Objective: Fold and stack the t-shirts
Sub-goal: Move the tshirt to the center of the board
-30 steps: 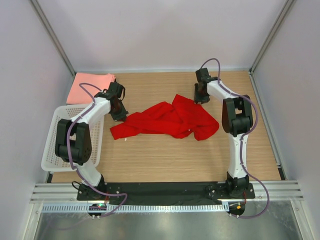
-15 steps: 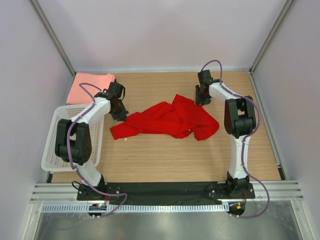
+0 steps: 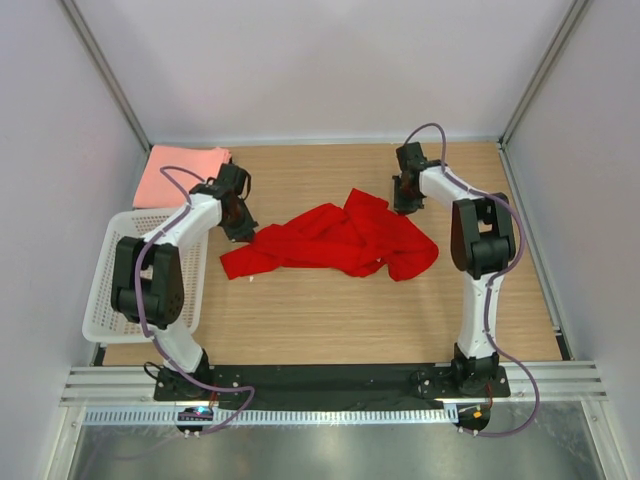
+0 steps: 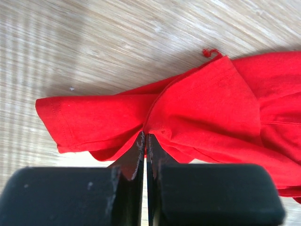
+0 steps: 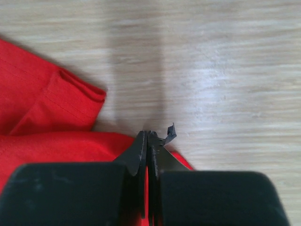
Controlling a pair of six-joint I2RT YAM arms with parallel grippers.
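A bright red t-shirt (image 3: 340,240) lies crumpled in the middle of the wooden table. My left gripper (image 3: 240,232) is at its left end. In the left wrist view the left gripper (image 4: 145,134) is shut, pinching a fold of the red t-shirt (image 4: 197,108) at its tips. My right gripper (image 3: 402,205) is low at the shirt's far right edge. In the right wrist view the right gripper (image 5: 148,133) is shut, with the edge of the red t-shirt (image 5: 42,108) caught at its tips. A salmon-pink t-shirt (image 3: 180,172), folded into a square, lies at the back left.
A white mesh basket (image 3: 100,300) stands at the left edge, partly under the left arm. Grey walls close in the table at the back and on both sides. Bare wood lies in front of the shirt and to the right of the right arm.
The right gripper has shifted slightly towards the shirt's edge and closed on it. The left arm and the shirt have stayed put.
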